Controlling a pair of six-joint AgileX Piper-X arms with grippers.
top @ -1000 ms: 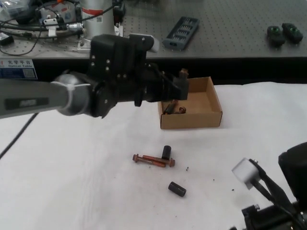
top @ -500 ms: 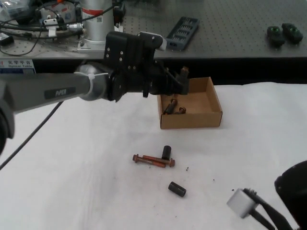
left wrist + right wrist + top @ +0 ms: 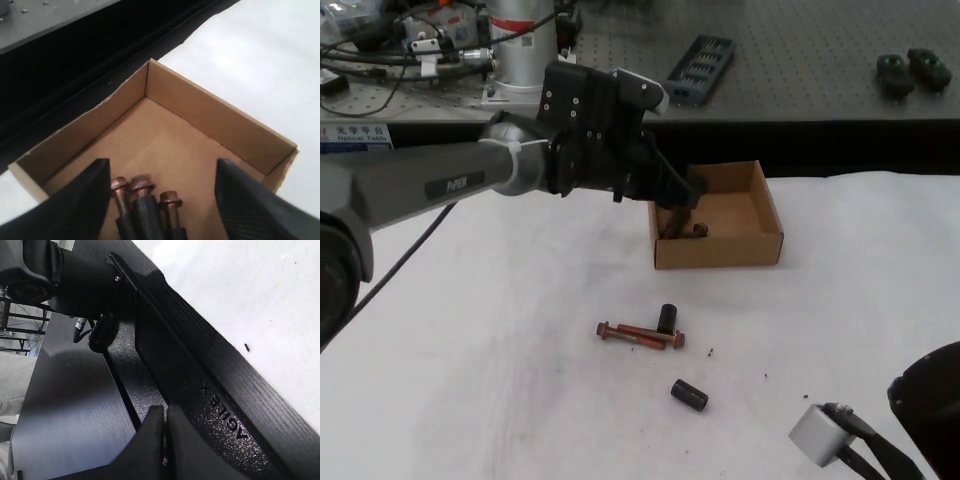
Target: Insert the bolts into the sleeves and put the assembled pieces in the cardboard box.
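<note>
Hovering left hand [image 3: 162, 172], fingers spread | cardboard box [image 3: 210, 117] | coppery bolts [image 3: 141, 186], black sleeves [image 3: 145, 217] | right hand [image 3: 164, 425] closed

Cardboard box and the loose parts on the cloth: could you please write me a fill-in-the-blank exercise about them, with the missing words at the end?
1. The left gripper hangs over the cardboard box, its fingers ____ (open or shut).
2. Inside the box, ____ bolt heads show side by side.
3. On the white cloth lie ____ loose black sleeves, near loose bolts.
4. The right gripper is ____ (open or shut).

Missing words: open; three; two; shut.
</note>
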